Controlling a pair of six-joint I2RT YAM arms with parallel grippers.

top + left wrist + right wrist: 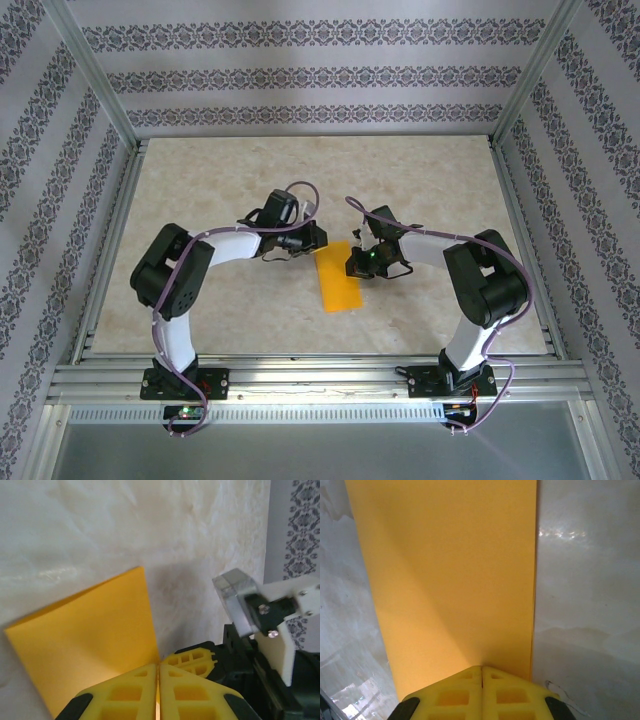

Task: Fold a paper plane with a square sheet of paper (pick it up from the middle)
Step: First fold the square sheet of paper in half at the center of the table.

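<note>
The square sheet of paper (339, 285) is orange-yellow and lies folded into a narrow rectangle on the marble table, between the two arms. My left gripper (316, 243) is at its far left corner, jaws shut with no paper between them. My right gripper (352, 263) is at the far right edge, also shut, and the paper (450, 570) rises slightly into its tips (482, 667). In the left wrist view the paper (85, 640) spreads left of the jaws, and a right fingertip (195, 661) almost touches them. A paper plane is out of view.
The pale marble table (230, 180) is bounded by aluminium rails (300, 375) at the near edge and patterned walls on the other sides. The right arm's wrist housing (235, 597) stands close beside my left jaws.
</note>
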